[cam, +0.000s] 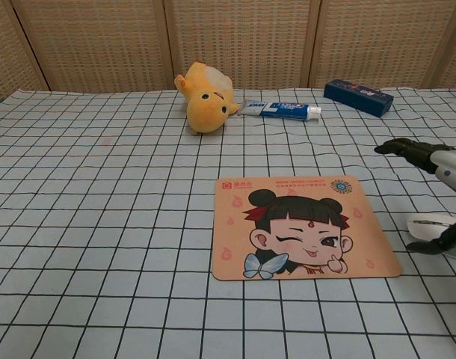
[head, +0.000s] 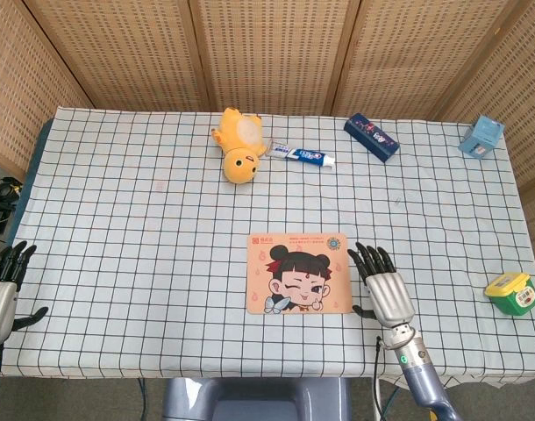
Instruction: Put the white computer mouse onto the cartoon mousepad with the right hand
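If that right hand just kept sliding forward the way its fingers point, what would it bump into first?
Probably nothing soon. The right hand hovers over the white mouse, its fingertips aimed up the bare checked tablecloth. The toothpaste tube lies roughly ahead, far off, though depth is unclear.

The right hand (head: 383,288) hovers just beside the cartoon mousepad's (head: 298,272) right edge, palm down, fingers (cam: 404,147) spread and extended forward. The left hand (head: 1,293) rests well left of the mousepad, fingers apart, holding nothing.

yellow plush toy (head: 235,146) lying at the back next to a toothpaste tube (head: 302,155), dark blue box (head: 371,137), light blue carton (head: 481,136) far right, green jar (head: 511,292) near the right edge
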Tool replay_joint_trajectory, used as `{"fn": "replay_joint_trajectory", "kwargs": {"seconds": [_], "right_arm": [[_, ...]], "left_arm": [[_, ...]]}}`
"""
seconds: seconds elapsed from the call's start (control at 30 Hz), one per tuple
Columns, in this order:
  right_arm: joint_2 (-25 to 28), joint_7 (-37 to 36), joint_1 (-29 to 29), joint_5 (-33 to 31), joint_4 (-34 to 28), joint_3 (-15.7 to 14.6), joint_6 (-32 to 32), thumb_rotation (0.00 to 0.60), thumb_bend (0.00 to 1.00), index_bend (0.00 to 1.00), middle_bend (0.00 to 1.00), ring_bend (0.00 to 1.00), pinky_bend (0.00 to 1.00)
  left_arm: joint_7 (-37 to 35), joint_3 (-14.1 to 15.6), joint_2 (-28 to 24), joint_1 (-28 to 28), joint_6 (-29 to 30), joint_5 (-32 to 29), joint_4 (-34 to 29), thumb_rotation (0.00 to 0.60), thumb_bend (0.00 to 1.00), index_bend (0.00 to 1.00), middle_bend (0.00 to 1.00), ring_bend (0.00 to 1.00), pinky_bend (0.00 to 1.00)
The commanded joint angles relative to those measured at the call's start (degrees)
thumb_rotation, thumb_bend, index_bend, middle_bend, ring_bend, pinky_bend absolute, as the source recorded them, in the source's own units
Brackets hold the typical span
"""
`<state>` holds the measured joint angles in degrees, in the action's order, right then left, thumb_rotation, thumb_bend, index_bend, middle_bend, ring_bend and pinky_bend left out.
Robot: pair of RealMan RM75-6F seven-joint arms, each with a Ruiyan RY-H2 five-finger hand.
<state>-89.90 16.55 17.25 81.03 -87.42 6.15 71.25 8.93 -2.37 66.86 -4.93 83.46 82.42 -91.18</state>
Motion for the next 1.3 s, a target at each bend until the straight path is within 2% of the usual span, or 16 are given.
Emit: {"fn": "replay_joint_trajectory", "kwargs": {"seconds": [0.03, 0.3, 0.7, 1.3], "right_arm": [[-1.31, 0.67, 0.74, -1.43, 1.83, 0.60, -0.95, 0.600, 0.30, 0.04, 0.00, 0.00, 0.00], [-3.14, -0.05, 1.56, -3.59, 5.76, 0.99, -2.31, 0.600, 0.36, 0.04, 0.00, 0.00, 0.00], [-4.25, -1.50, 2.25, -4.48, 8.43, 0.98, -2.80, 0.600, 0.43, 0.04, 0.00, 0.00, 0.00], [-5.72, -3.17, 2.93, -6.06, 13.79, 0.84, -4.29, 0.600, 0.44, 0.04, 0.00, 0.00, 0.00]], "left_arm": [[-0.02, -0.04, 0.06, -0.04, -0.02, -0.02, 0.11, 0.600, 0.00, 0.00, 0.00, 0.00, 0.00], [0.14, -0.16, 0.23, -0.16, -0.30, -0.40, 0.35, 0.600, 0.00, 0.00, 0.00, 0.00, 0.00], [0.33, -0.26, 0.26, -0.13, -0.29, -0.79, 0.22, 0.600, 0.00, 0.00, 0.00, 0.00, 0.00], [0.88, -0.20, 0.33, -0.24, -0.19, -0.54, 0.10, 0.600, 0.00, 0.00, 0.00, 0.00, 0.00]]}}
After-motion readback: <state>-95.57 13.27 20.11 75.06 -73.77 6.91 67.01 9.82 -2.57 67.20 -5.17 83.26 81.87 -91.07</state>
